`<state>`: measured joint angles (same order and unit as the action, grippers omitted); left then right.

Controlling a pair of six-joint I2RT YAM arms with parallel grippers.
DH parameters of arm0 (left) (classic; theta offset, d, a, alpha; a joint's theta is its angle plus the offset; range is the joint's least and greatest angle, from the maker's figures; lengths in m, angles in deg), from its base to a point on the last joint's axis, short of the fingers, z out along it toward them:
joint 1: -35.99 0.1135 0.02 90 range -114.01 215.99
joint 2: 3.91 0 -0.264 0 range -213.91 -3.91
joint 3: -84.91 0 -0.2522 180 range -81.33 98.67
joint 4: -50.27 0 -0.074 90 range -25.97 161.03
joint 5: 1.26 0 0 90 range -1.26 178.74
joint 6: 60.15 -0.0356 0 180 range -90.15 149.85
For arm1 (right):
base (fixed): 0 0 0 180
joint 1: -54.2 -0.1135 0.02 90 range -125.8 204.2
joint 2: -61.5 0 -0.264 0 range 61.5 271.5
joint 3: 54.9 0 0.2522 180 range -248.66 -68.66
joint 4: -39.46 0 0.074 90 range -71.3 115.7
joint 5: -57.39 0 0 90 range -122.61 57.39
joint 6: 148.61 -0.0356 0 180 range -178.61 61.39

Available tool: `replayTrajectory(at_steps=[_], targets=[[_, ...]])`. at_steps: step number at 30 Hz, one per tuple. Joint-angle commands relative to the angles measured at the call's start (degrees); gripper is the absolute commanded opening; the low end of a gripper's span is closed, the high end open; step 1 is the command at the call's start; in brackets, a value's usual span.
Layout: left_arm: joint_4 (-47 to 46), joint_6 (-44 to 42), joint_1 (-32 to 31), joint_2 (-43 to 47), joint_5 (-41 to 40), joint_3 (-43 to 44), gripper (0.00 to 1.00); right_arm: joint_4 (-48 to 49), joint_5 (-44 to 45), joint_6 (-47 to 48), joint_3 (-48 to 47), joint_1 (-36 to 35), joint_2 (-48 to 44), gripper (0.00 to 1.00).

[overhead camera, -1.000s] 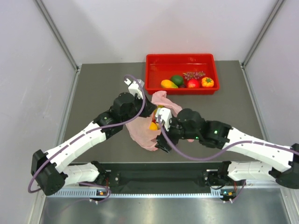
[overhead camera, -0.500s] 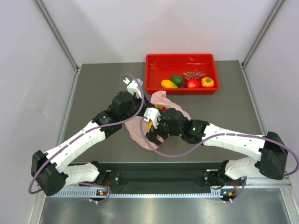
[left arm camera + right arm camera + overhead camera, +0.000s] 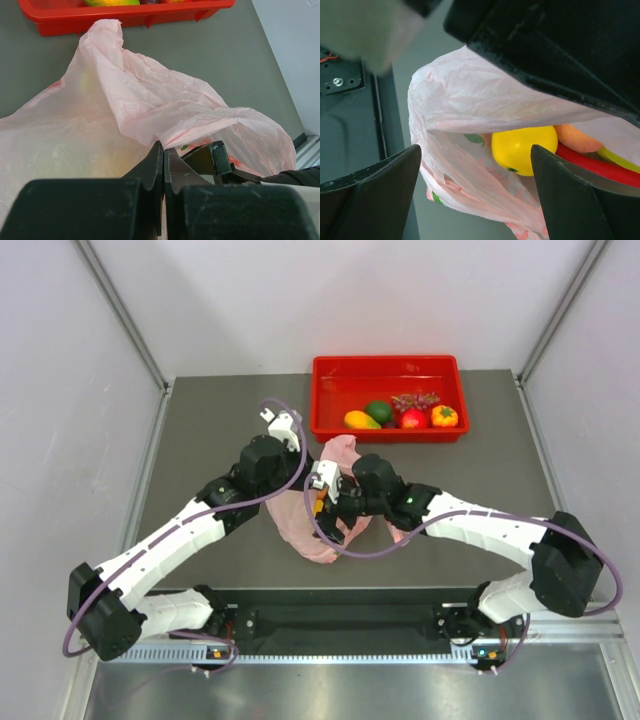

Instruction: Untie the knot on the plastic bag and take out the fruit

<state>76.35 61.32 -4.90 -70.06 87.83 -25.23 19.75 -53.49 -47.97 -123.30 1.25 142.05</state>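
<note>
The left gripper is clamped tight on a fold of the thin, crinkly, translucent pale-pink plastic bag. Its two dark fingers press together with the film pinched between them, and the rest of the bag billows up ahead of them and to both sides. Close beside it, the right gripper is spread wide and grasps nothing; the bag's gaping mouth shows between its two fingers. Straight ahead of the right gripper, just inside that mouth, sits a small round glossy yellow fruit. A rounded pinkish-orange fruit touches it on the right-hand side, partly hidden under the bag film that crosses above. The knot cannot be made out in any view. Beyond both grippers, near the bag's raised upper flap, a shallow red plastic tray rests on the grey table top, holding a row of other bright fruits along the side nearer the grippers
</note>
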Motion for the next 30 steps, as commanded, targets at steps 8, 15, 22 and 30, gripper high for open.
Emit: replayTrajectory(at_steps=[8, 15, 22, 30], targets=[[-5.02, 0.88, -0.78, 1.81, 3.11, 2.7, 0.0, -6.08, -7.94, -2.28, 3.12, 1.27, 2.24, 0.68], [-6.42, 1.06, -0.51, 0.94, 2.67, 2.62, 0.0, -9.16, -10.93, -4.56, 5.58, 0.22, -0.65, 0.45], [-7.57, 1.06, 0.54, 0.15, 1.35, 2.53, 0.0, -8.81, -11.55, -10.01, 7.7, -5.4, -7.24, 0.12], [-9.94, 2.2, 1.6, -0.65, 1.43, 2.44, 0.0, -4.33, -7.95, -18.09, 8.5, -12.52, -9.89, 0.01]])
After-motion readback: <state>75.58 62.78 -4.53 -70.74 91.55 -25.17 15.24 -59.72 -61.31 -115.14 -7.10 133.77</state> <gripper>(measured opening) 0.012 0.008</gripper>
